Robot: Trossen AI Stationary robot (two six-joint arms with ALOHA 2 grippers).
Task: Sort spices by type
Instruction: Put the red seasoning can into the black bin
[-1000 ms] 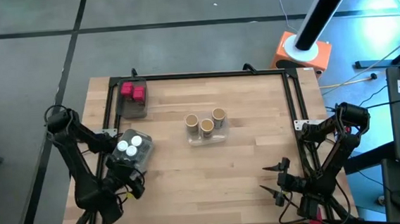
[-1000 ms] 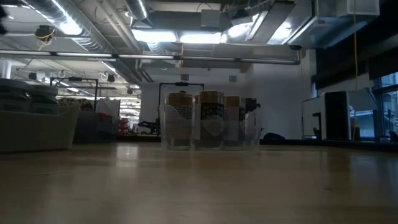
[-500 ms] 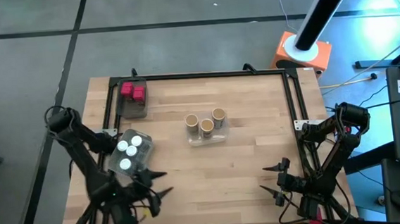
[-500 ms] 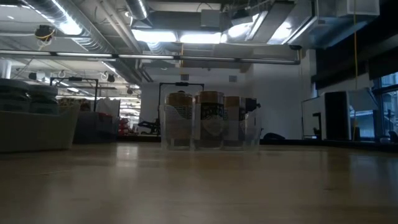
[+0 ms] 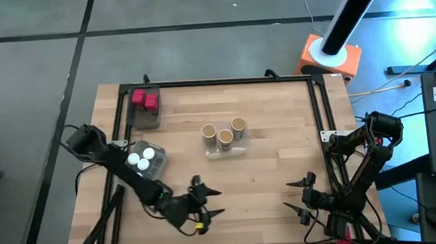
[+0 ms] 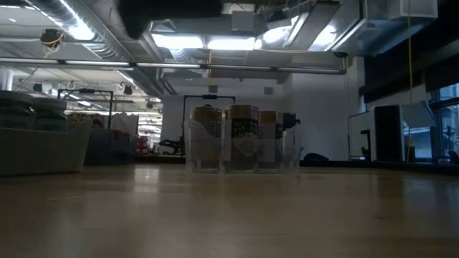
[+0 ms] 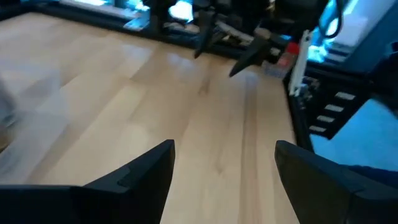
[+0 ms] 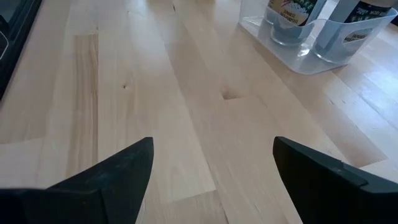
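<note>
Left gripper (image 5: 208,202) moves well above the front of the table (image 5: 265,142), jaws wide apart, nothing between them. Right gripper (image 5: 292,195) waits at the front right edge, jaws also spread and empty.

By the look of it the sorting is finished, so the step in hand reads as pulling clear. To do that well, the left arm wants to lift before it swings, since its elbow passes just beside the white-jar tray (image 5: 149,167) and a low sweep could nudge it. Keep the jaws apart and keep well away from the right gripper, which points straight across at it in the left wrist view.

Now the trays. Back left, a dark grey tray (image 5: 144,115) holds the red jars (image 5: 146,101), bunched at its far end. At the left edge, the tray beside the arm carries four white jars (image 5: 141,159). Mid-table, the third tray (image 5: 223,146) holds three tan jars (image 5: 224,135) in a row, upright, as the low view confirms. Each tray shows one type only, and no jar stands loose on the wood.
</note>
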